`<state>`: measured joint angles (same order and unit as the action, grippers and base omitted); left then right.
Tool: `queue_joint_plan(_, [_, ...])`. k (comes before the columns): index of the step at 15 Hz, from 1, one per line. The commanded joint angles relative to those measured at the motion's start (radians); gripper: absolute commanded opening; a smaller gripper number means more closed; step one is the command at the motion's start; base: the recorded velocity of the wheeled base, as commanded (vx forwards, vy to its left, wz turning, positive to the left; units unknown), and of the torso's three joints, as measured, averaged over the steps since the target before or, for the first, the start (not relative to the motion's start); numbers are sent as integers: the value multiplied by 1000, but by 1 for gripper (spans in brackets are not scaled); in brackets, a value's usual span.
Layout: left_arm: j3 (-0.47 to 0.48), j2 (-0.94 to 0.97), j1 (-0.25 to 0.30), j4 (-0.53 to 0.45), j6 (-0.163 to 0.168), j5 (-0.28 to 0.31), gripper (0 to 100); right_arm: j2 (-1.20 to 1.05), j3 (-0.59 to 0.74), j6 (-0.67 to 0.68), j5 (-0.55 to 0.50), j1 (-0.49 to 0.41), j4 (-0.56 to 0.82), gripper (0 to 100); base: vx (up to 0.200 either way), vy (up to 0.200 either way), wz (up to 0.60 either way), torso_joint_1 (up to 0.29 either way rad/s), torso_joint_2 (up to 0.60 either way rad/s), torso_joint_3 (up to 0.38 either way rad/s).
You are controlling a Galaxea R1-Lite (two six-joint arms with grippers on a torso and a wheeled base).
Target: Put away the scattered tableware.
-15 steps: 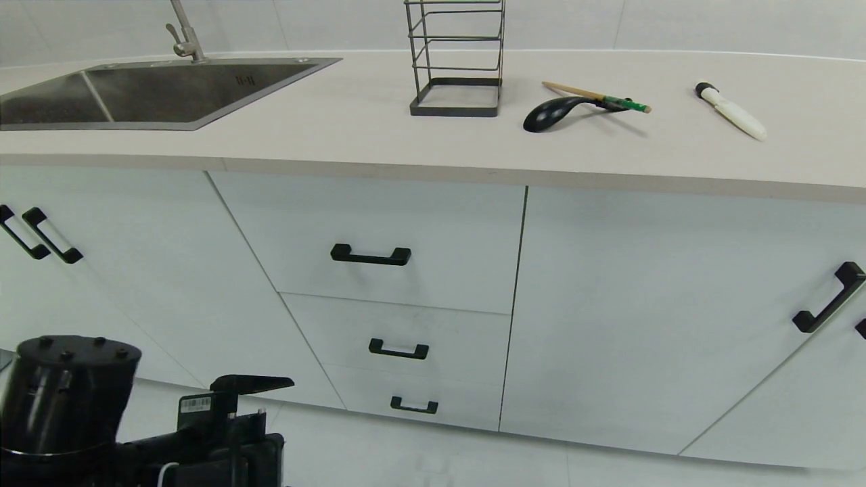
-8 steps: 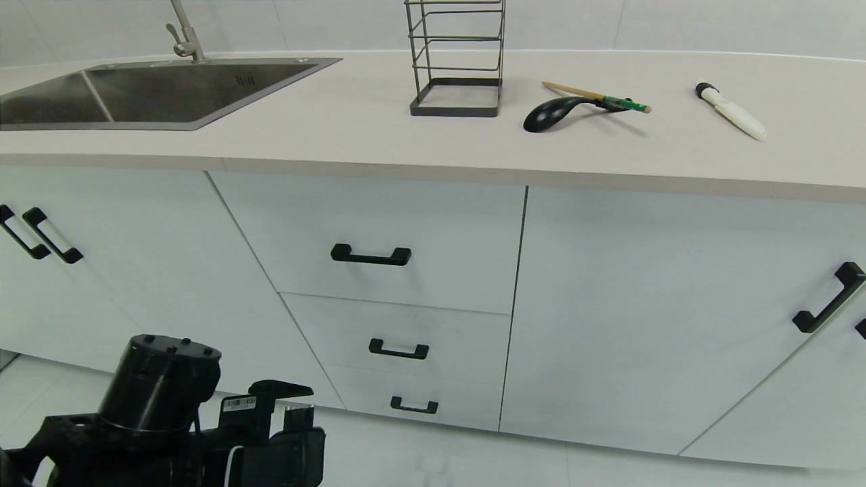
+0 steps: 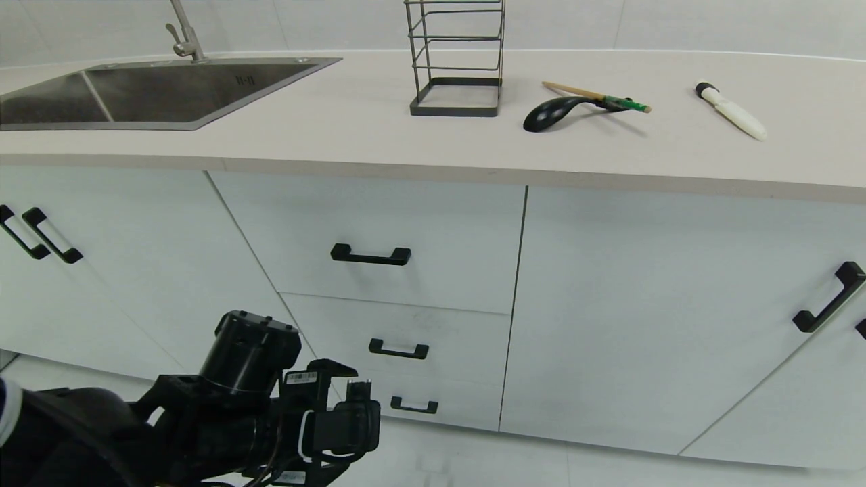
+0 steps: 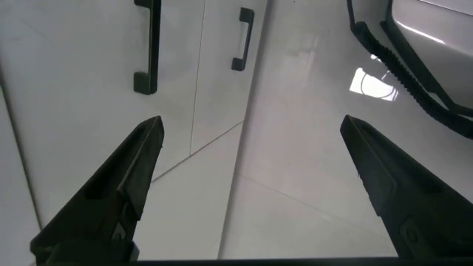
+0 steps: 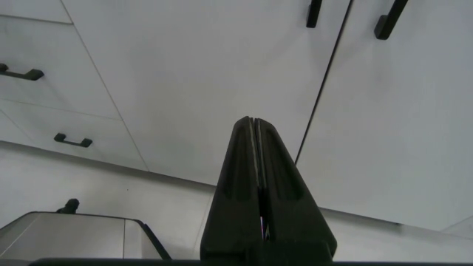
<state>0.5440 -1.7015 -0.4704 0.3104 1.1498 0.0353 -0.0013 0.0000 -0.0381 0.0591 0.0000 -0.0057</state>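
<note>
Tableware lies on the bench, to the right of the wire rack.
- Black spoon: bowl points toward the rack, and the handle runs away to the right and meets the chopsticks. Looks stiff, light and glossy, so likely slippery. Best taken across the handle.
- Chopsticks: long axis runs nearly along the bench, green end to the right. Thin and light, prone to roll. Pinch at mid-length.
- White utensil with a black end: well apart, lying slantwise with the black end farther back.

Left gripper is low before the drawers, jaws spread wide, empty. Right gripper has its jaws pressed together on nothing.
</note>
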Motion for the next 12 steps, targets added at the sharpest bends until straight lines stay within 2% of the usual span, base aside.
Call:
queue_joint_plan(1, [65, -95, -17, 1, 1, 0, 100, 1, 0, 0, 1, 0, 0, 0, 0, 0, 0, 0, 0, 0])
queue_joint_plan(5, [162, -167, -24, 3, 2, -5, 100, 1, 0, 0, 1, 0, 0, 0, 0, 0, 0, 0, 0, 0])
queue_joint_plan(12, [191, -218, -22, 36, 1, -6, 100, 1, 0, 0, 1, 0, 0, 0, 0, 0, 0, 0, 0, 0])
